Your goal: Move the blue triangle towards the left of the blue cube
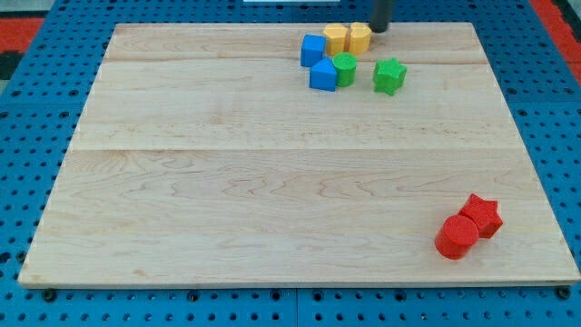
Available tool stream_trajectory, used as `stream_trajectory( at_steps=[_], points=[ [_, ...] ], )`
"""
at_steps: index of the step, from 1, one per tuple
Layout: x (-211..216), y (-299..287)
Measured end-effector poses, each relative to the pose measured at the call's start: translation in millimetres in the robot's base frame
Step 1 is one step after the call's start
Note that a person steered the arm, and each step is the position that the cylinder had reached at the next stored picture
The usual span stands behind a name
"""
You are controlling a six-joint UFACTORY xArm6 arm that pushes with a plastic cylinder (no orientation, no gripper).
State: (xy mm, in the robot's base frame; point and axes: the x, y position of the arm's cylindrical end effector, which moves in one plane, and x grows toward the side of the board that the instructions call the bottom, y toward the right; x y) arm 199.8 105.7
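The blue cube (pixel 313 49) sits near the view's top, left of two yellow blocks. The blue triangle (pixel 322 75) lies just below it and slightly right, close to or touching it, with a green cylinder (pixel 345 69) against its right side. My tip (pixel 378 30) is at the view's top edge, right beside the right yellow block (pixel 360 37). It is up and to the right of both blue blocks and apart from them.
The left yellow block (pixel 336 38) touches the right one. A green star (pixel 389 75) lies right of the green cylinder. A red cylinder (pixel 456 237) and a red star (pixel 482 215) sit together at the view's bottom right. The wooden board (pixel 227 182) rests on a blue pegboard.
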Motion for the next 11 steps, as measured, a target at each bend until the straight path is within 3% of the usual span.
stream_trajectory(
  at_steps=[3,7,9,11],
  points=[
    [33,-34],
    [133,-45],
    [127,-122],
    [94,-100]
  ],
)
